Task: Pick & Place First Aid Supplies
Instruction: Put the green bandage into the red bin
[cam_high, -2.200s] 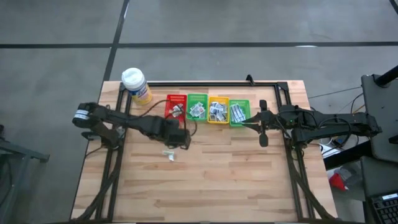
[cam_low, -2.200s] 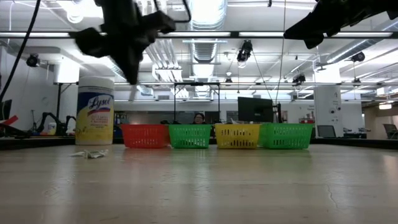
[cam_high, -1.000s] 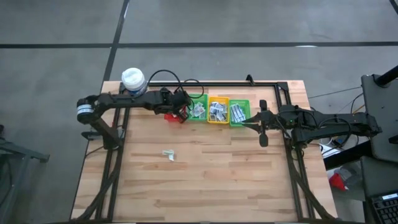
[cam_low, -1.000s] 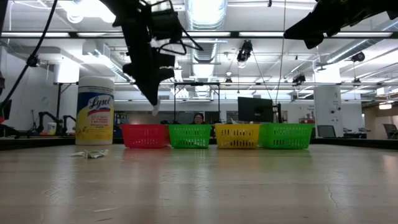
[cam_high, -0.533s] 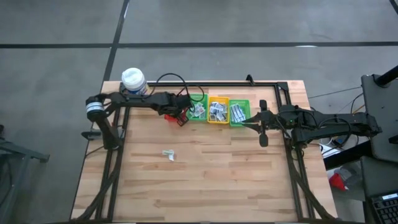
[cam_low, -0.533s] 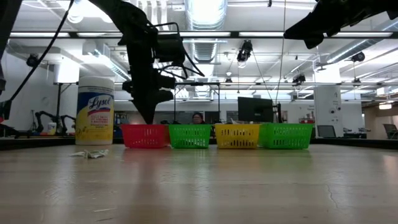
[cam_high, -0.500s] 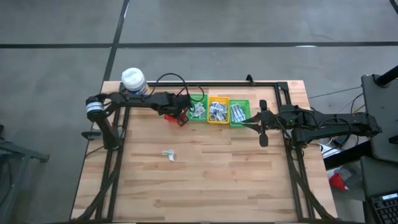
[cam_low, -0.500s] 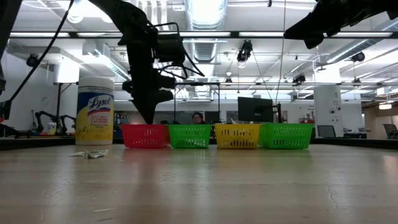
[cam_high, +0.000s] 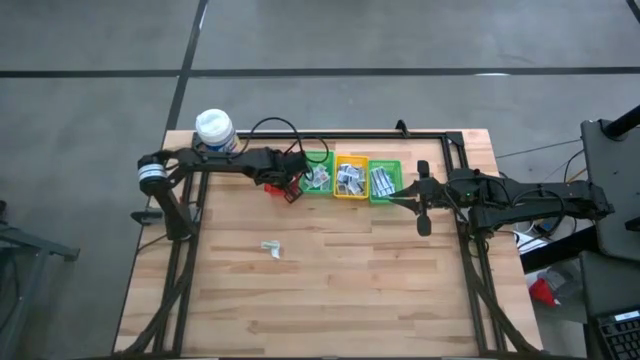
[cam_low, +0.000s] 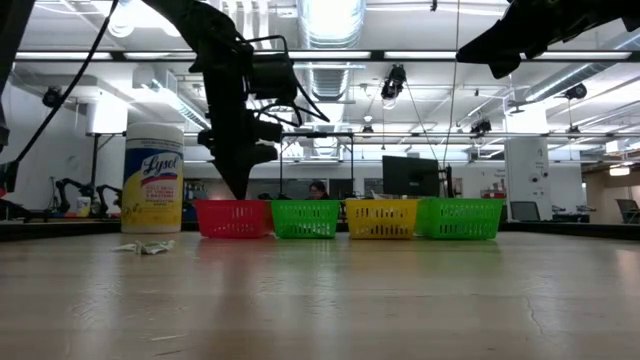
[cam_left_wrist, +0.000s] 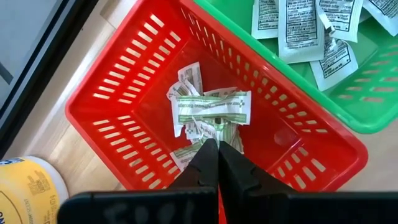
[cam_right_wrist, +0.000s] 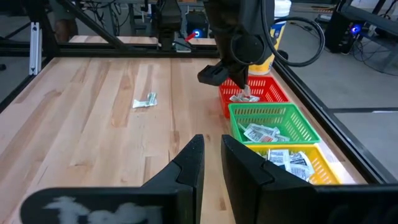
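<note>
My left gripper (cam_high: 291, 189) reaches down into the red basket (cam_left_wrist: 124, 93), the leftmost of a row of baskets at the table's far edge, and is shut on a white packet with green print (cam_left_wrist: 211, 109). More packets lie on the red basket's floor (cam_left_wrist: 186, 78). In the low view the gripper's (cam_low: 240, 188) tip dips behind the red basket's rim (cam_low: 233, 204). One loose packet (cam_high: 272, 247) lies flat on the bare table. My right gripper (cam_right_wrist: 212, 163) hovers above the table's right side, open by a narrow gap and holding nothing. My left gripper pinches the green-printed packet by its lower edge (cam_left_wrist: 216, 129) between its two fingertips. The fingers come from above, slanting down into the basket. The packet spreads out flat beyond the tips, low over the other packets; whether it rests on them I cannot tell.
Beside the red basket stand a green basket (cam_high: 318, 172), a yellow one (cam_high: 350, 177) and another green one (cam_high: 385, 180), all holding packets. A yellow bottle with a white cap (cam_high: 216, 132) stands at the far left corner. A black frame (cam_high: 350, 134) edges the table.
My left gripper has moved across from over the table in front of the baskets and down into the red basket, still shut, carrying the packet down with it. For the last half second it has kept still.
</note>
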